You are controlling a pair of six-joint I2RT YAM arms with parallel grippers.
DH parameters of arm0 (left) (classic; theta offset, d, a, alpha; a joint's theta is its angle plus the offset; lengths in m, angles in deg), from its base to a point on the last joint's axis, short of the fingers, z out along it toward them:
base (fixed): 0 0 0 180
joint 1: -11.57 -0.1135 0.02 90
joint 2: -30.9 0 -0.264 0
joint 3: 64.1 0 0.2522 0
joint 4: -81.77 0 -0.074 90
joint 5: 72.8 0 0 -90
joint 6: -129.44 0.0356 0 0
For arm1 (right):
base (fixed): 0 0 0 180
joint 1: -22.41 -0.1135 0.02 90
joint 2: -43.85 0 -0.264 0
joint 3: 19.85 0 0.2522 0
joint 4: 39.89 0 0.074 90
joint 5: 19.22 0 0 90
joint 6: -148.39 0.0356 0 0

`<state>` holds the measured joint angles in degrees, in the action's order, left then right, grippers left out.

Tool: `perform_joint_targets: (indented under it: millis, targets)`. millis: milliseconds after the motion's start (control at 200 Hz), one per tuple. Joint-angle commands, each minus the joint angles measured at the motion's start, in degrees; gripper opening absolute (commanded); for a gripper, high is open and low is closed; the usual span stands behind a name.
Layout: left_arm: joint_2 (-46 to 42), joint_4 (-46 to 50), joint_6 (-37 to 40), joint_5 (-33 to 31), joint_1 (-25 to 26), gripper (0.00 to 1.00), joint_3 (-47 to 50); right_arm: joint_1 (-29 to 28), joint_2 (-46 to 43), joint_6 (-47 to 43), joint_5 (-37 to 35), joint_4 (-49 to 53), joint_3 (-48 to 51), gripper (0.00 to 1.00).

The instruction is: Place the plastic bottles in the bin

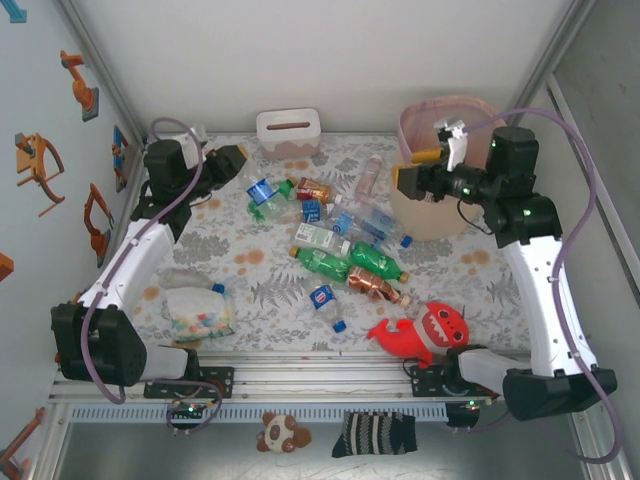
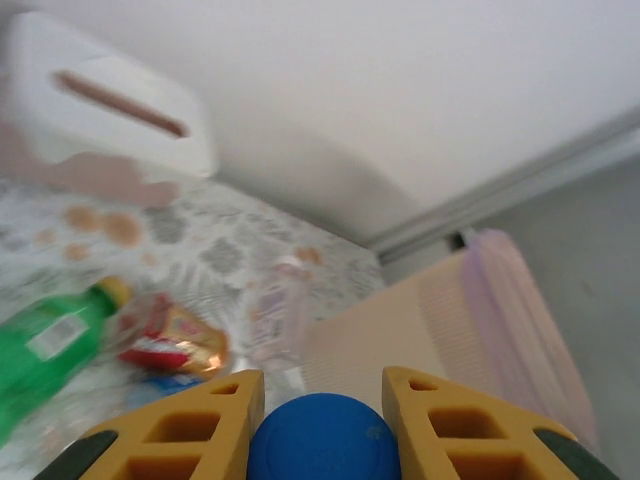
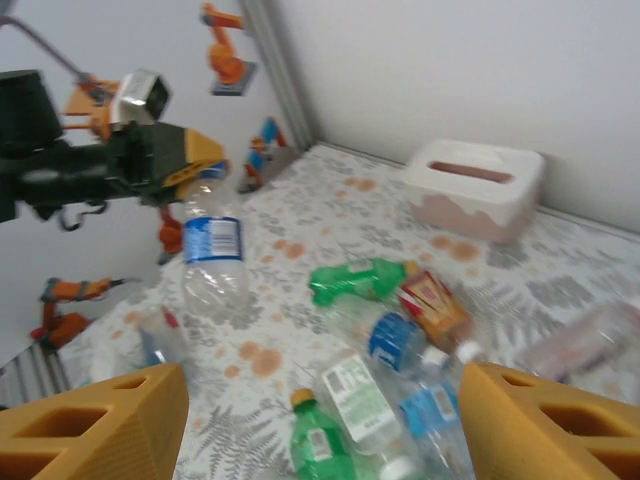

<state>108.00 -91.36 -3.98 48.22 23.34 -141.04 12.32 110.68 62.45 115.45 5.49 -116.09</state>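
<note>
Floral table [image 1: 250, 300], white-walled. My left gripper [image 2: 322, 400] pinched a clear bottle [image 3: 213, 250] by its blue cap [image 2: 322, 445], letting it hang upright for carrying; my right gripper [image 3: 320, 400] stood wide and empty beside the bin [image 1: 432, 218]; other bottles [image 1: 345, 250] lay mid-table.

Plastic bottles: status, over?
Left end effector shut on clear bottle, at blue cap. Right end effector open, by bin. Other bottles on table.
</note>
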Motion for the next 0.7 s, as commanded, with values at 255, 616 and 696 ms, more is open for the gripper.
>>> perform_joint_targets:
  millis: [255,616,696]
  targets:
    - [-1.84,-23.41,8.55,18.76,10.04,0.22,-1.37,-11.4,4.2,2.69,5.87,-13.94,0.74,0.77]
    - [-2.49,-25.1,13.36,24.52,17.23,0.22,-7.06,-17.48,8.88,3.15,9.87,-17.35,0.2,0.82]
    - [-2.48,-25.92,13.49,25.43,18.57,0.22,-8.09,-18.35,9.32,3.23,11.47,-18.43,0.6,0.83]
